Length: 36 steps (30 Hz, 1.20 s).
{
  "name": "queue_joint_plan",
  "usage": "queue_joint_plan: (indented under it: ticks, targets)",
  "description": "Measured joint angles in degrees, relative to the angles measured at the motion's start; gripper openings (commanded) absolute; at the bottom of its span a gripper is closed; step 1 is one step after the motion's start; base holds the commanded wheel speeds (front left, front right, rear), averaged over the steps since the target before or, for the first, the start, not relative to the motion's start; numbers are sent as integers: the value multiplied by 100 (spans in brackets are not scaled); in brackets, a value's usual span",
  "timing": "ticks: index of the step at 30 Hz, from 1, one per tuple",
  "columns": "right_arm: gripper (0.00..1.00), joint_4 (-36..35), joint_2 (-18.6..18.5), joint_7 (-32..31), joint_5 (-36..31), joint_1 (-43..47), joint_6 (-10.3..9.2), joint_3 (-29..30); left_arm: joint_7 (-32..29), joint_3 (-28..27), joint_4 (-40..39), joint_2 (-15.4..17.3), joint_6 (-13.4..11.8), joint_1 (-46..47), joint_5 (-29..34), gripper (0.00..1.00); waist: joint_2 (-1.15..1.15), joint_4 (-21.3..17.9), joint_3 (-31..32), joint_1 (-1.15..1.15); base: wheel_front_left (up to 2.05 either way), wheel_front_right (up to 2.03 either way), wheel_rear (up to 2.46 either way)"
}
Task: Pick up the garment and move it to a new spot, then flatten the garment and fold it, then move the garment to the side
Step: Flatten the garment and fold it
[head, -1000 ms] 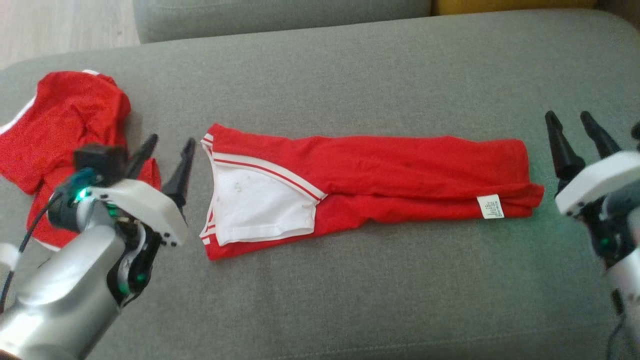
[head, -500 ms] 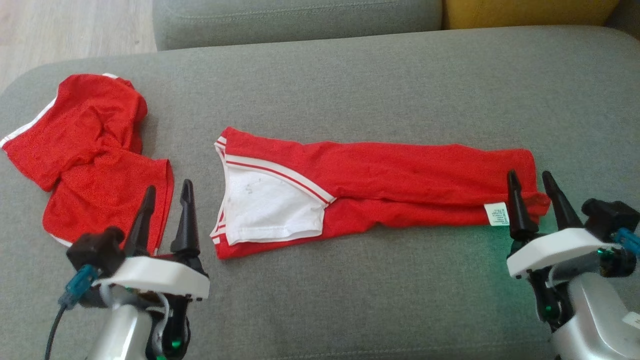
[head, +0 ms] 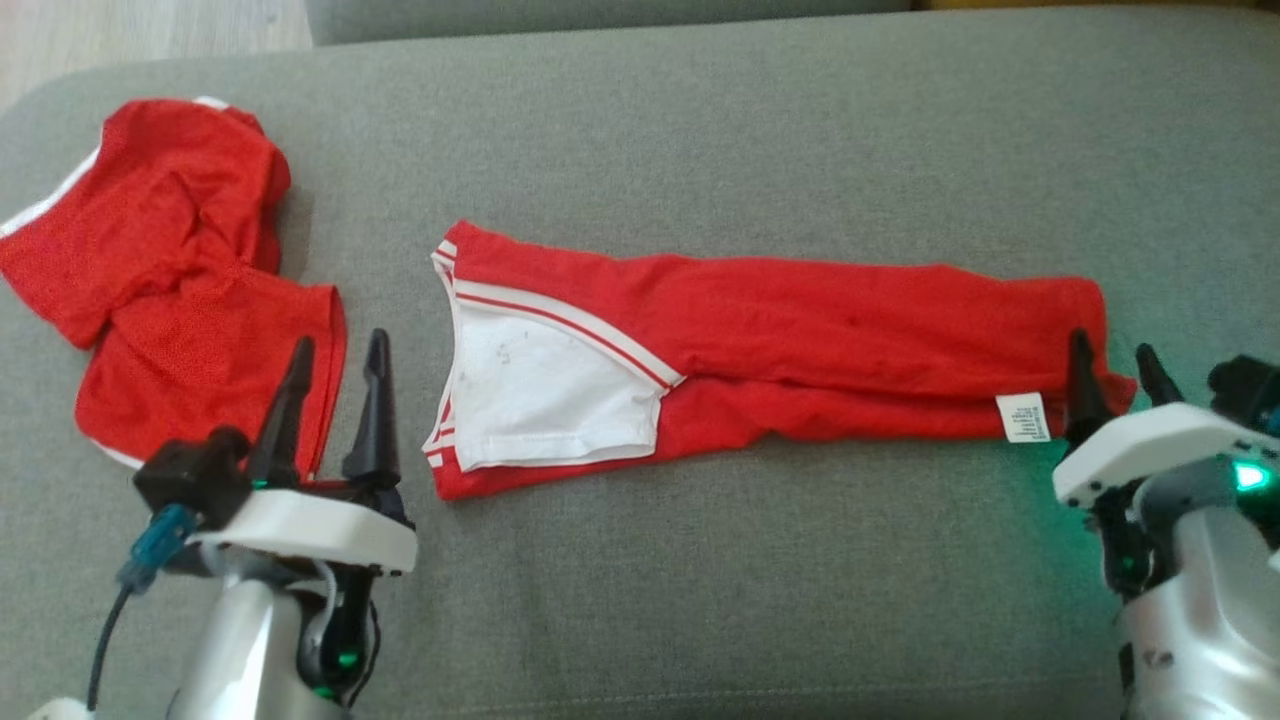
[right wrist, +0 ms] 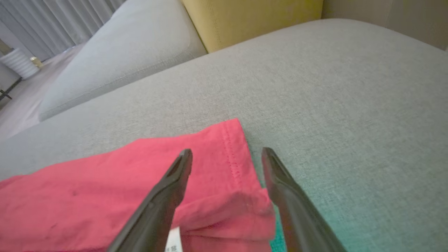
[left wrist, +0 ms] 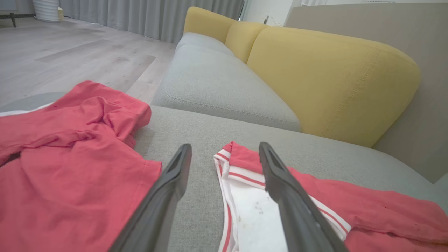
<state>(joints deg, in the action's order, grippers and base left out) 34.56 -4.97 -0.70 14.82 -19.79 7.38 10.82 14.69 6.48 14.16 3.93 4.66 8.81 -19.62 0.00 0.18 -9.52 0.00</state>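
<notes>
- The red garment point(head: 780, 340), folded long, lies mid-cushion on the grey sofa point(head: 700, 600); the right gripper point(head: 1111, 341), parted and empty, straddles its hem corner.
- The left gripper point(head: 340, 337), also parted and empty, sits between the collar end and a second red garment point(head: 180, 300); closing off-line could snag the wrong piece.
- Pinching one layer only would likely spill the fold.
- No bin or basket: both garments rest bare on the seat.

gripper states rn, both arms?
Left gripper: open, holding nothing.
Right gripper: open, fingers straddling the red garment's end, not shut on it.
</notes>
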Motion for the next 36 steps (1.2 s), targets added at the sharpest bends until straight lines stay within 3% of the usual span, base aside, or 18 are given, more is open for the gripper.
queue_joint_plan:
  ticks: [5,9,20,21,22,23,31,36]
  targets:
    - [100,467,127,-453,-334,-329,0,631,0,-34,125,-86,140,78,111,100,0,53,-147,0,0,0,0]
    - [100,689,179,-712,-526,-426,0,756,1,-167,157,-108,185,138,141,100,0,73,-213,0,0,0,0]
    - [100,918,127,-1050,112,-638,0,90,1,-305,257,-149,241,232,189,100,0,42,-190,0,0,0,0]
    - [85,934,127,-1063,136,-638,0,57,1,-311,257,-149,241,232,187,100,0,35,-173,0,0,0,0]
    - [31,942,127,-1096,151,-638,0,45,1,-311,257,-151,242,232,180,100,0,30,-158,0,0,0,0]
    - [0,950,127,-1102,181,-636,0,38,1,-313,256,-152,242,232,179,100,0,25,-144,0,0,0,0]
    - [0,895,164,-1158,-167,-595,1,346,1,-357,249,-154,245,231,163,100,0,21,-124,0,0,0,0]
    - [0,817,35,-1084,-727,-564,1,857,1,-363,248,-154,246,231,163,100,0,36,-111,0,0,0,0]
